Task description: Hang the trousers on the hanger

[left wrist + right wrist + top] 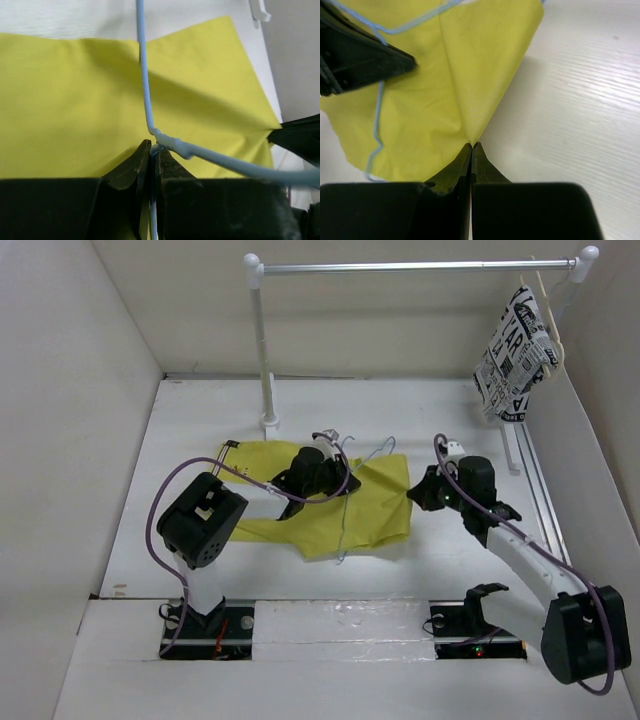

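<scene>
left gripper point(152, 150): clamps hanger point(145, 95) wire
right gripper point(473, 146): pinches trousers point(470, 75) right edge, frame centre
risk: shallow pinch may slip; wire may twist

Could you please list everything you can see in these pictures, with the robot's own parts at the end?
trousers: one, mustard-yellow, spread mid-table.
hanger: one, light blue, over the trousers.
clothes rail: one, white, along the far edge.
printed cloth: one, black-and-white, hanging at the rail's right end.
wooden hanger: one, pale, carrying the printed cloth.
table: one, white, under everything.
left gripper: one, black, shut on the hanger.
right gripper: one, black, shut on the trousers' right edge.
</scene>
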